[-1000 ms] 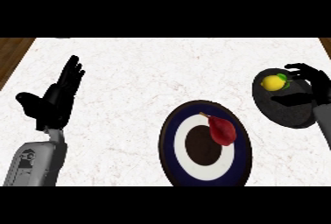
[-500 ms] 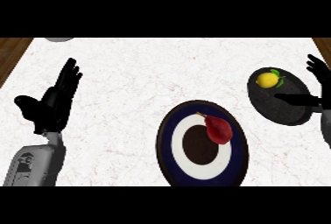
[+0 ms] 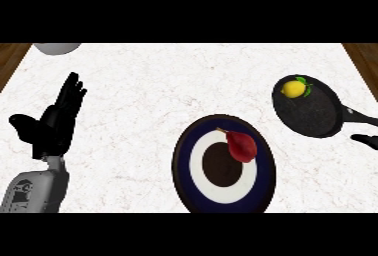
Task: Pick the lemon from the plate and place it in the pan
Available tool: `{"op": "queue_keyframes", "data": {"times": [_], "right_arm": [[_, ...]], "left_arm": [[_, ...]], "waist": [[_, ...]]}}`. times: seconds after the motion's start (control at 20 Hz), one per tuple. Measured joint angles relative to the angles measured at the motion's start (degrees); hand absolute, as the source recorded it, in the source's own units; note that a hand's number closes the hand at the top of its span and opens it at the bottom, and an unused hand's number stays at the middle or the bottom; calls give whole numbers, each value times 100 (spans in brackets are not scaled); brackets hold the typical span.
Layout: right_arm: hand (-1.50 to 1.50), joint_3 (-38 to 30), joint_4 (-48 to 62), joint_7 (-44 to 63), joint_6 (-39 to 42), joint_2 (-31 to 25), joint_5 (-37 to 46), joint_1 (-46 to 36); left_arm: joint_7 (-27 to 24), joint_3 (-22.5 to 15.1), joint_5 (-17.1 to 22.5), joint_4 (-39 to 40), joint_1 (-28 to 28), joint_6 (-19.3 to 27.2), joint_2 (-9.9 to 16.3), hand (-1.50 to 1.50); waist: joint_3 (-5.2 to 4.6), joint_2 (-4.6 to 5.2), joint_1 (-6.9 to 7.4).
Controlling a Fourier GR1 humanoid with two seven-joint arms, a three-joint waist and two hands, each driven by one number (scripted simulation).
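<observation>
Now lemon point(image 3: 294, 88) lies in pan point(image 3: 310, 112), apart from right hand point(image 3: 366, 141), grasp unclear.

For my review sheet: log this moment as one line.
lemon: in pan | plate: red fruit | right hand: at edge, off lemon | left hand: open, resting

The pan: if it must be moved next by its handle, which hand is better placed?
The right hand, I judge. It shows at the right edge, just below the pan handle, and the lemon already lies inside. The left hand rests open far left.
</observation>
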Motion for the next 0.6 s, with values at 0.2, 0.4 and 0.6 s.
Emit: {"op": "queue_keyframes", "data": {"times": [0.2,0.4,0.6], "right_arm": [[-150,-26,-518,38,560,-200,-291,592],[-150,-68,-1237,260,922,-279,-646,1297],[-150,-67,-2218,644,1241,-154,-1029,2011]], "left_arm": [[41,73,16,-40,63,-3,59,0],[84,20,-36,-200,222,31,22,0],[-13,100,6,-97,226,-20,63,0]], "waist": [[-10,-35,-91],[-15,-49,-127],[-19,-43,-143]]}}
